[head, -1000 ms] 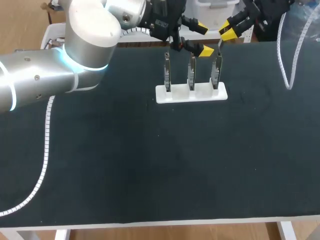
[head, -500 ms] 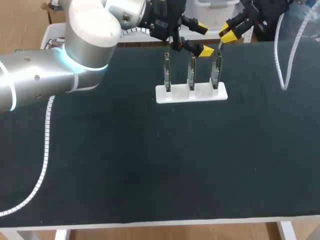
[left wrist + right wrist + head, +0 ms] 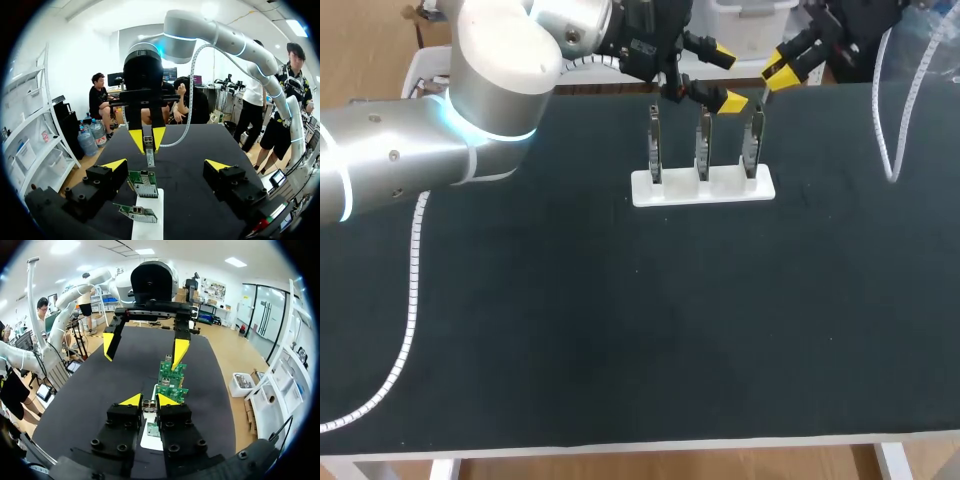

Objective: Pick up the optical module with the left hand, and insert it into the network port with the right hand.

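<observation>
Optical module [image 3: 149, 155]: small silver metal bar, hanging upright, pinched between yellow tips of right hand [image 3: 147, 140], just above rightmost board. Network port boards [image 3: 703, 145]: three, green, upright in white holder [image 3: 703, 187], upper middle of tabletop [image 3: 620, 330].

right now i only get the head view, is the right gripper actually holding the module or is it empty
Observer: Holding it. In the left wrist view the right gripper has both yellow tips pressed on the small module, which hangs below them.
Operator: and the left gripper, anything in it
Observer: Nothing. The left gripper is open, tips wide apart, with the boards on the white holder under it.
Operator: how do the boards line up from the right arm's side
Observer: In the right wrist view they are green and stand in a row straight ahead of the right gripper, leading toward the left one.
</observation>
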You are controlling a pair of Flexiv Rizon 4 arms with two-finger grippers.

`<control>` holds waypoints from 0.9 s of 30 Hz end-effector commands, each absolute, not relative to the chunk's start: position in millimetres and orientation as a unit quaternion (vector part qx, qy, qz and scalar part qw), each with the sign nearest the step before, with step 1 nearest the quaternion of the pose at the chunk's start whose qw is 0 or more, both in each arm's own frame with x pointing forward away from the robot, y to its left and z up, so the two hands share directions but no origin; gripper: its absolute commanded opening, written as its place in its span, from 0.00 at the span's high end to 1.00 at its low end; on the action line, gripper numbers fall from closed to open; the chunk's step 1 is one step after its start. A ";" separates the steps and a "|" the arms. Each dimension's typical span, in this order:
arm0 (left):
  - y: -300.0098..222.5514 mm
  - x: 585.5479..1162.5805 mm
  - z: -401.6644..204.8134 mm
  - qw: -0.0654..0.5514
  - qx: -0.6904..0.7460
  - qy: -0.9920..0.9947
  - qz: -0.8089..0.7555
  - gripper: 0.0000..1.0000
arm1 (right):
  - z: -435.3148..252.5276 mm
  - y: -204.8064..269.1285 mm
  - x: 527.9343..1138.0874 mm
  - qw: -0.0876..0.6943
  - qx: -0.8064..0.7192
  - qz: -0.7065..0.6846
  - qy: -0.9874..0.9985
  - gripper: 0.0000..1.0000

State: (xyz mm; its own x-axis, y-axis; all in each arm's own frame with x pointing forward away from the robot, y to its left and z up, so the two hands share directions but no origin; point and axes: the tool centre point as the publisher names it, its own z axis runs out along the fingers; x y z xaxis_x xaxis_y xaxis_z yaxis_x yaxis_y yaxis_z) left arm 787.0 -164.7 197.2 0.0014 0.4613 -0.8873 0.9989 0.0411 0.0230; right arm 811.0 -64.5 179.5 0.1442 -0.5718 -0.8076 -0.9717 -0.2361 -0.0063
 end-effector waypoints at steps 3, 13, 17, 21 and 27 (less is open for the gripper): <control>-165.1 786.2 198.0 0.381 0.596 0.614 -0.351 0.00 | 179.4 -65.1 816.1 0.196 -0.729 0.418 0.505 1.00; -165.1 786.2 198.0 0.381 0.596 0.614 -0.351 0.00 | 178.6 -62.9 813.6 0.184 -0.735 0.410 0.507 1.00; -165.1 786.2 198.0 0.381 0.596 0.614 -0.351 0.00 | 178.3 -62.4 813.3 0.183 -0.735 0.410 0.508 1.00; -165.1 786.2 198.0 0.381 0.596 0.614 -0.351 0.00 | 178.4 -63.8 812.3 0.185 -0.734 0.410 0.509 1.00; -165.1 786.2 198.0 0.381 0.596 0.614 -0.351 0.00 | 181.3 -64.3 808.7 0.196 -0.732 0.407 0.509 1.00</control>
